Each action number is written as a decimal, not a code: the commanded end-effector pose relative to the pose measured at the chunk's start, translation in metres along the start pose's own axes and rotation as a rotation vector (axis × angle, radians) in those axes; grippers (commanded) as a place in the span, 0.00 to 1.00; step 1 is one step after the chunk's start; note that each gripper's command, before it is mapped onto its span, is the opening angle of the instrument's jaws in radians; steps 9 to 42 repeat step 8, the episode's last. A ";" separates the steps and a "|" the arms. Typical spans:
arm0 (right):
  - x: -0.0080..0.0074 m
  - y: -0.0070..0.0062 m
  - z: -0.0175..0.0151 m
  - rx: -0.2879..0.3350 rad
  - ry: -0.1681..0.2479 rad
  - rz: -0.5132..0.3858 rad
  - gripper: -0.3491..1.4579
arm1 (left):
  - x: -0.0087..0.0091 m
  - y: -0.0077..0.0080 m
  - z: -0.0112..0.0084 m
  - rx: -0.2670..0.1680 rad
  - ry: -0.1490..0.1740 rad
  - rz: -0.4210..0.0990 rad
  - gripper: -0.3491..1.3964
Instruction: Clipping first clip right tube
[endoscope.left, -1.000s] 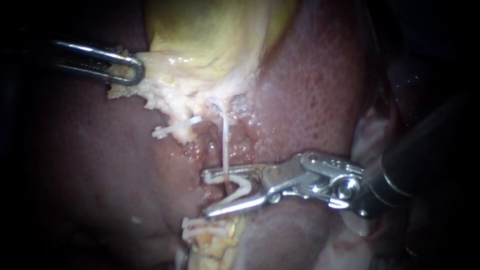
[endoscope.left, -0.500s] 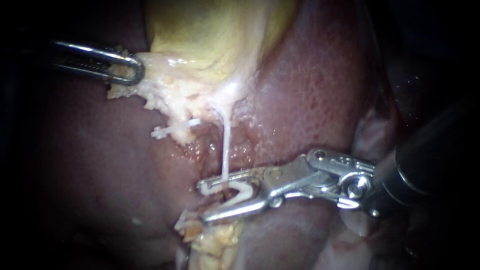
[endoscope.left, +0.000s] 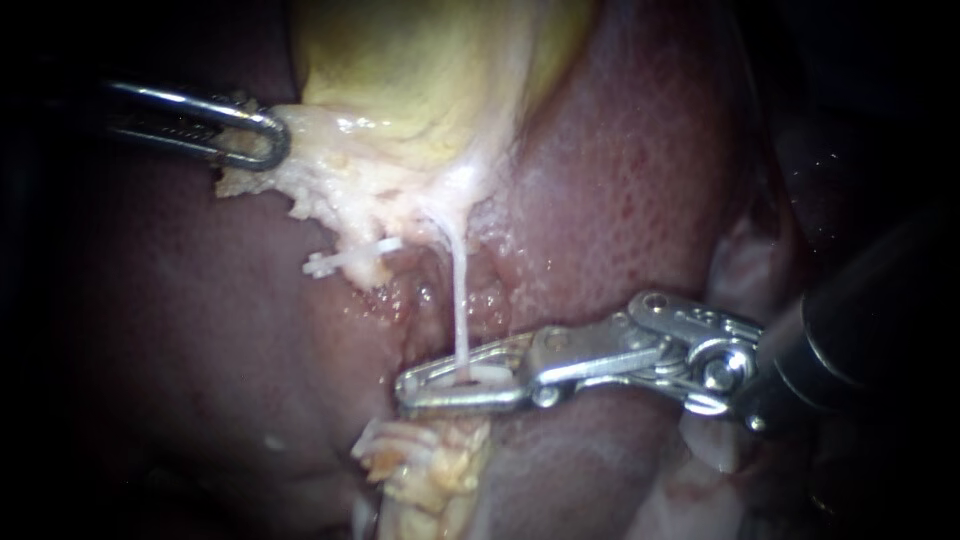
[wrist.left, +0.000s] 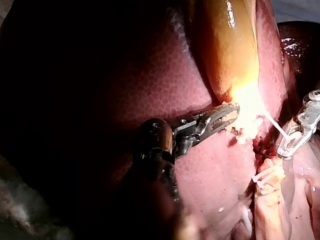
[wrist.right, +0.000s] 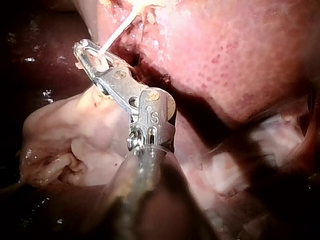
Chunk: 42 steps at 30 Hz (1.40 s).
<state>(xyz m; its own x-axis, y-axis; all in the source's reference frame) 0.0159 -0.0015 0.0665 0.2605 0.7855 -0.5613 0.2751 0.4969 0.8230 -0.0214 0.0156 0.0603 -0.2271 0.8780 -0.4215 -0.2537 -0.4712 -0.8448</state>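
The place is a surgical bench set-up. Indicators: a dark red liver (endoscope.left: 620, 180) and a yellow-green gallbladder (endoscope.left: 420, 60) lie exposed under a tight, bright light, with darkness all round. Two slender metal instruments work on the organs. The left instrument (endoscope.left: 275, 140) is clamped on the gallbladder's pale edge. The right instrument (endoscope.left: 412, 385) is closed on a white clip (endoscope.left: 480, 375) around a thin white tube (endoscope.left: 460, 290).

Lit brightly mid-scene over gallbladder (endoscope.left: 420, 80) and liver (endoscope.left: 620, 200), fading to near black at left and right. Glints off right instrument (endoscope.left: 410, 385) and pale tube (endoscope.left: 460, 300). From left wrist, burnt out in glare just ahead of left instrument (wrist.left: 235, 110); deep shadow around its shaft.
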 end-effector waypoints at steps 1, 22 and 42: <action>-0.0002 0.0001 0.0001 0.001 -0.001 -0.001 0.00 | 0.0000 0.0000 0.0000 0.001 0.000 0.000 0.00; -0.0014 0.0004 0.0005 0.000 -0.005 -0.008 0.08 | 0.0001 -0.0003 0.0001 0.001 0.000 -0.001 0.00; -0.0014 0.0004 0.0005 0.000 -0.005 -0.008 0.08 | 0.0001 -0.0003 0.0001 0.001 0.000 -0.001 0.00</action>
